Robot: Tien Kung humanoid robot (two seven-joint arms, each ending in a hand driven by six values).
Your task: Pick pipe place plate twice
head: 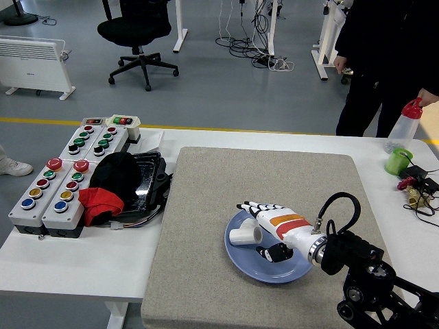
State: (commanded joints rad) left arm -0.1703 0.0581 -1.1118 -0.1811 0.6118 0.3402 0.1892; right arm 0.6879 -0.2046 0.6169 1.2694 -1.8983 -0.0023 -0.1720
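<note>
A white pipe fitting (245, 236) lies on the left part of the blue plate (241, 259), which sits on the grey mat (206, 205). My right hand (259, 230), white with an orange stripe, hovers over the plate directly right of the fitting. Its fingers (255, 206) are stretched out above the fitting and the thumb (271, 253) is below it, so the hand is open and not clamped on it. The right arm covers the mat's near right corner. My left arm is out of view.
Several button boxes (58, 185) and a black tray holding a black cap (115, 171) and red cloth (100, 203) stand at the left. A green cup (397, 161), a red-capped bottle (405, 125) and cables sit at the far right. A person (384, 48) stands behind the table's right corner.
</note>
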